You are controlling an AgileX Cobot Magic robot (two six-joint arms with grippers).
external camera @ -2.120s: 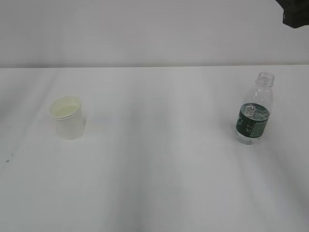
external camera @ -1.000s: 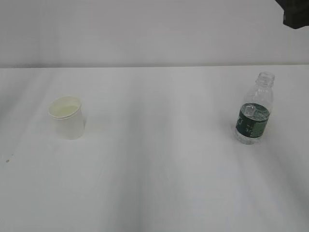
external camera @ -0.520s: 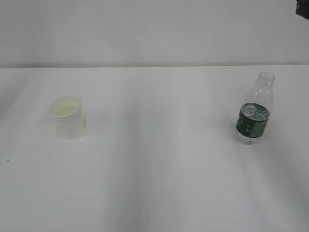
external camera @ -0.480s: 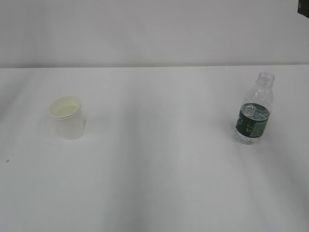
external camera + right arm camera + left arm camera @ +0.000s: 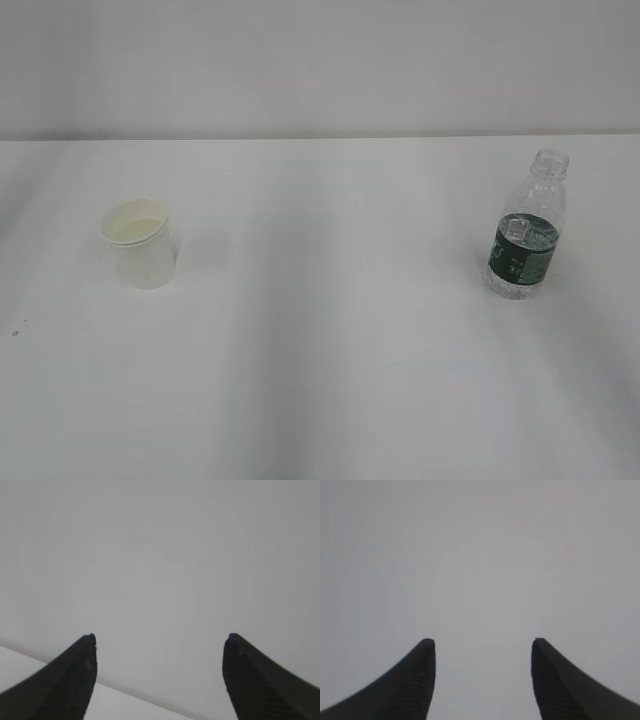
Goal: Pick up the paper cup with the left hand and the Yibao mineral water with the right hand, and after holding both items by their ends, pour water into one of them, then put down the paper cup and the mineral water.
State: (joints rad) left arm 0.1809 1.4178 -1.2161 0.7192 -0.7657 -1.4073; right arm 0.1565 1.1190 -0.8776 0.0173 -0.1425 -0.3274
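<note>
The white paper cup (image 5: 139,243) stands upright on the left of the white table (image 5: 320,350), its cream inside showing. On the right stands the Yibao mineral water (image 5: 527,228), a clear capless bottle with a dark green label. Neither arm shows in the exterior view. In the left wrist view my left gripper (image 5: 481,641) is open, nothing between its black fingers (image 5: 415,680), only grey wall ahead. In the right wrist view my right gripper (image 5: 160,637) is open and empty too, facing the wall with a strip of the table's edge (image 5: 50,667) low down.
A plain grey wall (image 5: 320,60) rises behind the table's far edge. A small dark speck (image 5: 15,333) lies near the table's left edge. Cup and bottle stand far apart with bare tabletop between them.
The dark piece of the right arm at the exterior view's top right corner has slid out of the frame. Cup and bottle have not moved.
</note>
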